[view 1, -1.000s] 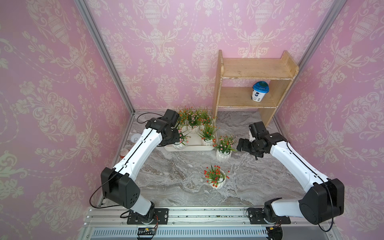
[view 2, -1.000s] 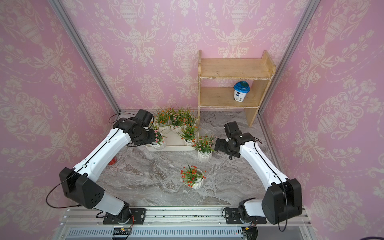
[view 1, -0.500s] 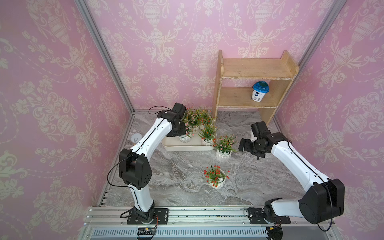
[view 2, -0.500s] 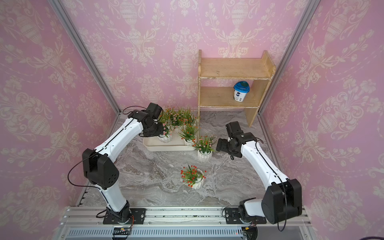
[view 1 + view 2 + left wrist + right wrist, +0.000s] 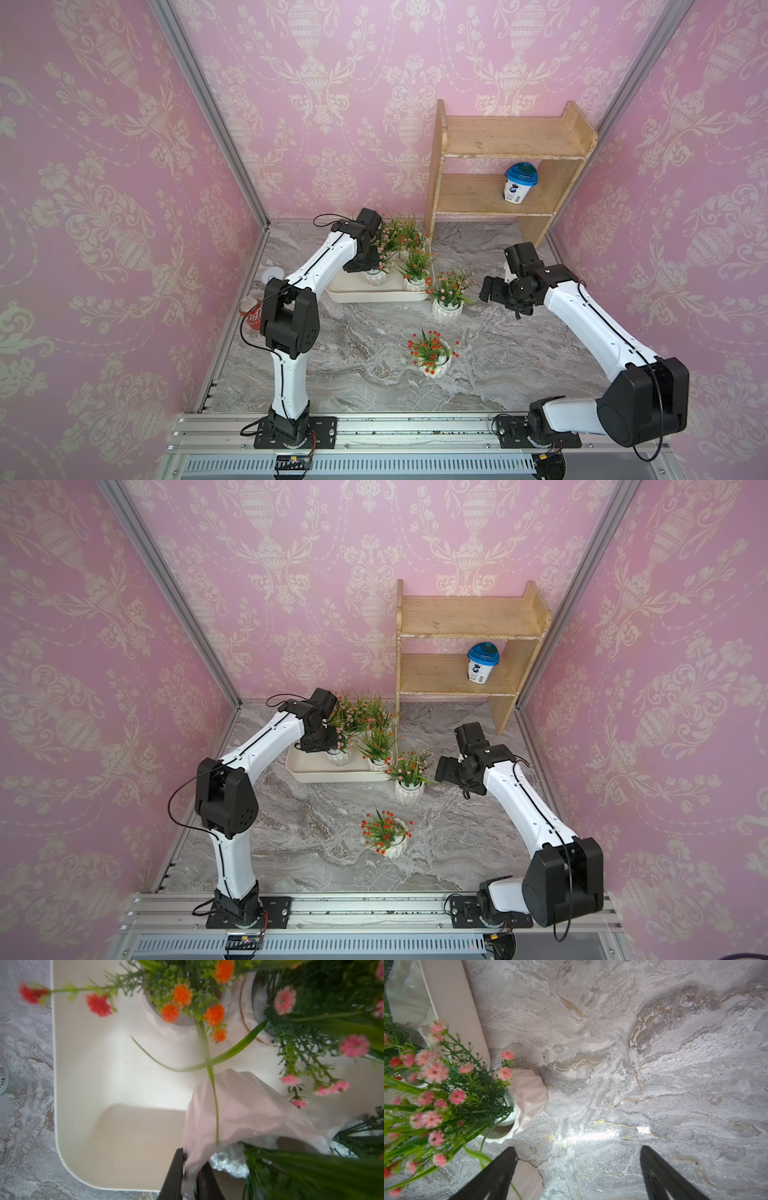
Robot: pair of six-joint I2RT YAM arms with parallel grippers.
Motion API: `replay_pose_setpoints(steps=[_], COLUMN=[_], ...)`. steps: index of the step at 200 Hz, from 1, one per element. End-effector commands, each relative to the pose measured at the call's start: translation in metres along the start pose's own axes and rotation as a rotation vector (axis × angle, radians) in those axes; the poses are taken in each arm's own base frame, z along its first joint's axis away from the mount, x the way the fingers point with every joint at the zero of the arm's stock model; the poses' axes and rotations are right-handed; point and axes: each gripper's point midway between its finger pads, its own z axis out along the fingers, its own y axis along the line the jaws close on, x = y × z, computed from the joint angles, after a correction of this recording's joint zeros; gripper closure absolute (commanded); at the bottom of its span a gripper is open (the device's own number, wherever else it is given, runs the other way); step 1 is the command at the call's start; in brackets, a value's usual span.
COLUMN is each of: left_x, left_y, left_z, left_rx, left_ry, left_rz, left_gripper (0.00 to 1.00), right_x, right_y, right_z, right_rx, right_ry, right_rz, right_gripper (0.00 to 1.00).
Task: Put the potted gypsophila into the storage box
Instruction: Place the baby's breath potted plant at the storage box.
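1. Your left pincer [image 5: 191,1159] is pinching the wall of a white flower pot [image 5: 239,1109] inside the box [image 5: 62,1105], with its jaws narrow on the rim. In the wrist view this is showing at the lower middle of the frame. You cannot tell whether the pot is resting on the box floor yet.
2. In both top views the box [image 5: 374,296] is lying near the centre of the frame, just left of the wooden shelf [image 5: 498,199]. It is carrying several pots, and the back ones are overlapping too much to count.
3. Your right pincer [image 5: 492,289] is hovering with its jaws wide and empty. It is just right of the pink-flowered pot [image 5: 446,311], which is standing on the counter [image 5: 353,353] just outside the box's right front corner.
4. The red-flowered pot [image 5: 434,365] is standing alone lower in the frame, well apart from the box.
5. By my reckoning you are nearing the end. You are left with releasing the held pot and bringing in the two outside.
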Motion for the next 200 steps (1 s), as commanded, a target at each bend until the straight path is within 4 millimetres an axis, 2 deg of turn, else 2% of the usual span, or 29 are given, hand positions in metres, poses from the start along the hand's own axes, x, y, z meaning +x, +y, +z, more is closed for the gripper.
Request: replay_pose_setpoints(steps=[1, 57, 141, 200], left_x=[-0.004, 0.009, 0.024, 0.029], left_y=[-0.021, -0.041, -0.049, -0.051], left_z=[-0.006, 0.005, 0.018, 0.029], left_rx=[0.025, 0.038, 0.002, -0.011], left_ry=[-0.017, 0.018, 0.072, 0.095], left_rz=[0.059, 0.101, 0.185, 0.214], left_gripper=[1.00, 1.00, 0.99, 0.93], right_x=[0.007, 0.010, 0.013, 0.014], right_y=[-0.003, -0.006, -0.009, -0.011], right_z=[0.004, 0.004, 0.004, 0.004], right_rx=[0.000, -0.004, -0.010, -0.009], right_ry=[0.031, 0.034, 0.036, 0.036], right_rz=[-0.017, -0.009, -0.001, 0.001], right_gripper=[0.05, 0.05, 0.05, 0.05])
